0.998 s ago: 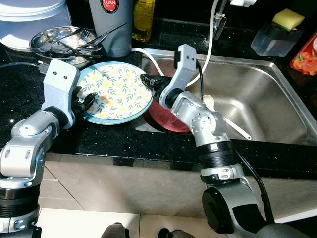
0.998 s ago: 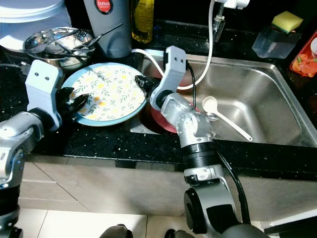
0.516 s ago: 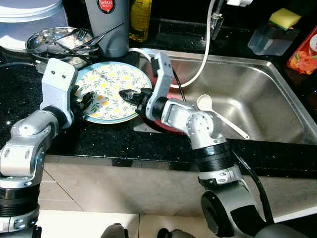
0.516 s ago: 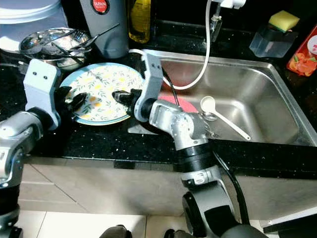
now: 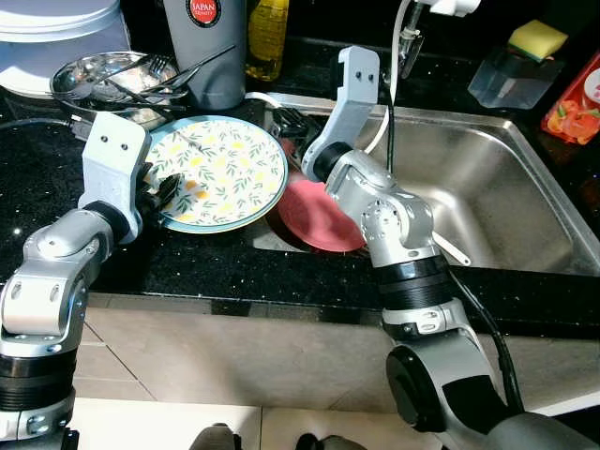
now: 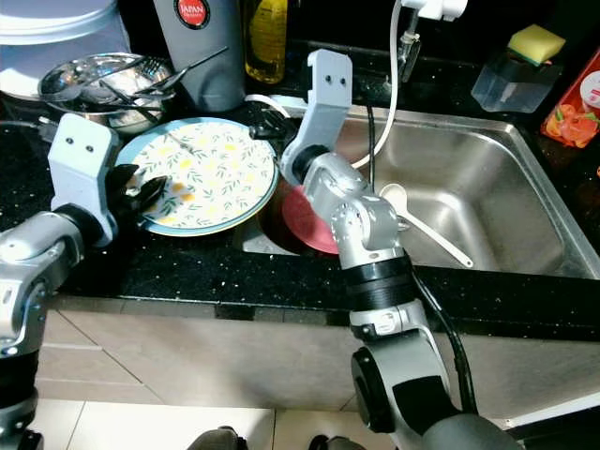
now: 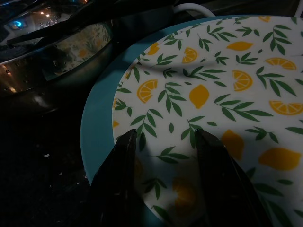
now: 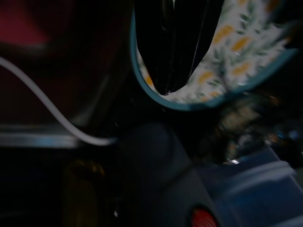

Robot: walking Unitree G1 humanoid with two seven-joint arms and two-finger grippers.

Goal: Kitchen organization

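Observation:
A lemon-patterned plate [image 5: 225, 164] with a teal rim lies on the black counter, its right edge overhanging the sink. My left gripper [image 5: 167, 190] rests over its near-left rim, open, with the plate's face showing between the fingers [image 7: 118, 179]. My right gripper [image 5: 288, 120] hovers shut and holding nothing by the plate's far right rim, at the sink's back-left corner; its tips [image 8: 166, 87] sit just above the teal rim. A red plate [image 5: 319, 214] lies in the sink under the right arm. A white spoon [image 6: 412, 211] lies beside it.
A steel bowl of cutlery [image 5: 112, 80], a grey canister [image 5: 216, 47] and a yellow bottle [image 5: 267, 37] stand behind the plate. A white hose [image 5: 389, 94] hangs into the steel sink [image 5: 506, 187]. A sponge [image 5: 539, 37] and a red packet [image 5: 572, 103] sit far right.
My right gripper, stretched over the plate's middle half a second ago, has pulled back and up to the sink's back-left corner. The left gripper and the plate have stayed put.

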